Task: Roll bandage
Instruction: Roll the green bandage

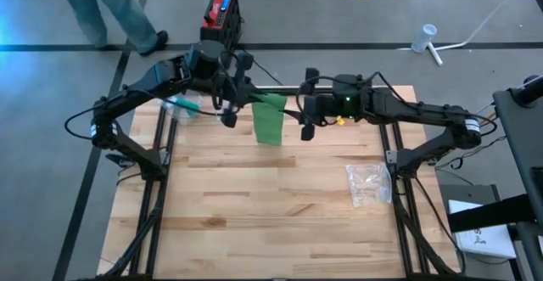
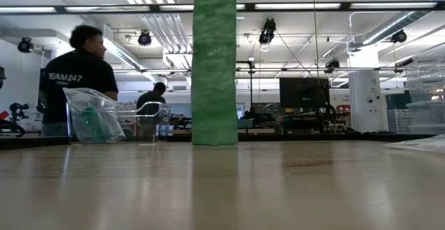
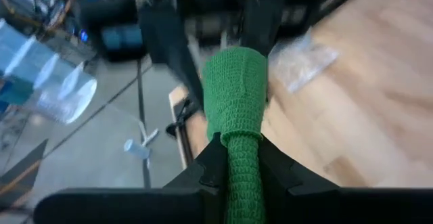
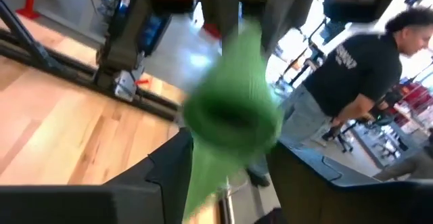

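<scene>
1. In the low view the bare wooden table fills the near ground, and beyond it the green bandage hangs as a straight vertical strip whose lower end reaches the tabletop line.
2. From above, the bandage sits near the far edge of the table, stretched between the two grippers, with its loose length hanging down above the boards.
3. The left gripper holds one end at the strip's left side. In the left wrist view its dark fingers are clenched on the bandage, which runs out from between them and widens farther off.
4. The right gripper is at the strip's right edge. In the right wrist view the bandage bunches between its two fingers, blurred; the fingers flank it, but whether they press on it I cannot tell.
5. A crumpled clear plastic wrapper lies on the right part of the table, well apart from the bandage.
6. At the far left edge stands a clear container with something green inside.
7. Past the table, a person in a dark shirt stands with their back turned, and another person is farther off.
</scene>
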Robot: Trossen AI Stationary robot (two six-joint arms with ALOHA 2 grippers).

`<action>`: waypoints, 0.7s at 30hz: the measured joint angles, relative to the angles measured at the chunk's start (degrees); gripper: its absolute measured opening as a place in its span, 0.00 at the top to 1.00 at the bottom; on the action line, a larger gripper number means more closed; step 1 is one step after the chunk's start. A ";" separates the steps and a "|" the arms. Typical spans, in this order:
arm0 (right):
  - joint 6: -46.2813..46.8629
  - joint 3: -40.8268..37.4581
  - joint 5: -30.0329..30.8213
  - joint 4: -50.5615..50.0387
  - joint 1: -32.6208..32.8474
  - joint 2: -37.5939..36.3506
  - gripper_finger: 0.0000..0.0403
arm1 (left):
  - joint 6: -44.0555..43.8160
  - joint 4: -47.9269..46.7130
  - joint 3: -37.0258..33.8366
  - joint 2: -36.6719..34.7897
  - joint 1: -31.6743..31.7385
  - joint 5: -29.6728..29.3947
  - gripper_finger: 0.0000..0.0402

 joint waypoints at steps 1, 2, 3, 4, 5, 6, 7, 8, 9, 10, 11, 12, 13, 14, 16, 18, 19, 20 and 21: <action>0.11 0.00 0.07 -0.13 -0.03 0.45 0.57 | -0.11 0.23 0.19 -0.09 -0.04 0.73 0.91; 0.21 -0.02 0.17 0.02 -0.05 0.81 0.58 | -0.21 -0.01 0.39 -0.16 -0.10 1.05 0.91; 0.46 -0.11 0.30 0.27 -0.07 1.20 0.59 | -0.67 -0.64 0.68 -0.16 -0.14 1.64 0.92; 0.58 -0.11 0.25 0.82 -0.06 1.48 0.60 | -1.31 -0.91 0.90 -0.16 -0.15 2.42 0.92; 0.52 -0.11 0.29 1.45 -0.04 1.62 0.61 | -1.79 -0.89 1.06 -0.16 -0.13 3.27 0.93; 0.07 -0.11 0.90 1.76 -0.01 1.71 0.64 | -2.36 -1.05 1.16 -0.16 -0.11 4.17 0.93; -0.78 -0.11 2.33 2.30 0.01 1.84 0.66 | -2.84 -1.23 1.29 -0.16 -0.05 4.77 0.93; -1.65 -0.09 3.87 2.59 0.12 1.90 0.70 | -3.16 -1.90 1.60 -0.16 -0.04 5.19 0.93; -2.70 -0.09 4.98 2.32 0.24 1.91 0.75 | -3.25 -2.92 1.82 -0.22 -0.05 5.30 0.93; -3.52 -0.11 5.84 2.14 0.40 1.92 0.81 | -3.46 -3.83 1.96 -0.29 -0.07 5.34 0.92; -3.88 -0.11 6.17 2.35 0.42 1.92 0.88 | -3.59 -4.41 1.96 -0.36 -0.09 5.37 0.92; -4.22 -0.11 6.17 2.46 0.46 1.77 0.94 | -3.67 -5.15 1.96 -0.38 -0.11 5.36 0.92; -4.65 -0.11 6.14 2.31 0.50 1.57 0.97 | -3.74 -6.22 1.96 -0.40 -0.11 5.34 0.92; -4.93 -0.11 6.08 2.45 0.54 1.31 0.97 | -3.78 -7.53 1.96 -0.40 -0.09 5.32 0.92; -4.93 -0.11 6.11 1.87 0.59 0.59 0.99 | -3.80 -10.03 1.96 -0.40 -0.04 4.87 0.92; -5.20 -0.09 6.30 0.29 0.61 -0.32 1.00 | -3.69 -12.44 1.96 -0.40 -0.04 3.41 0.93; -5.19 -0.09 6.63 -1.14 0.68 -0.80 1.00 | -3.79 -13.26 1.96 -0.40 -0.05 2.57 0.93; -5.12 -0.09 7.02 -2.52 0.74 -1.20 1.00 | -4.07 -13.78 1.96 -0.40 -0.04 1.78 0.92; -4.97 -0.09 7.47 -3.74 0.74 -1.41 1.00 | -4.22 -14.26 1.96 -0.40 -0.04 1.18 0.92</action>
